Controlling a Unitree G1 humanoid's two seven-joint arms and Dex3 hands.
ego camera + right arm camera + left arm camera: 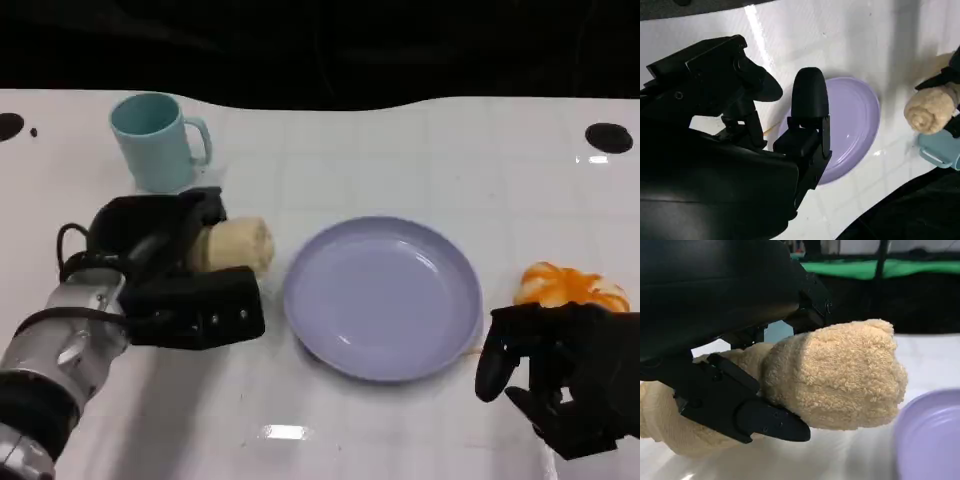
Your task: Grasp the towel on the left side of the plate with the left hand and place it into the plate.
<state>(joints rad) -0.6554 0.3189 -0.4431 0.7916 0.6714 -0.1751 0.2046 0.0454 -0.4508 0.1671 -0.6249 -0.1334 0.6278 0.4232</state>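
On the desk before me: one rolled beige towel, between the fingers of my left hand; one lilac plate, beside those fingers; one teal mug, beyond them; one peeled orange, just past my right hand's fingers.

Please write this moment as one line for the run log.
phase: grasp | left hand: holds towel | towel: left of plate, not in it | right hand: idle

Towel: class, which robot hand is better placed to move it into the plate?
Left. The left robot hand already grips the towel beside the plate; the right robot hand holds nothing.
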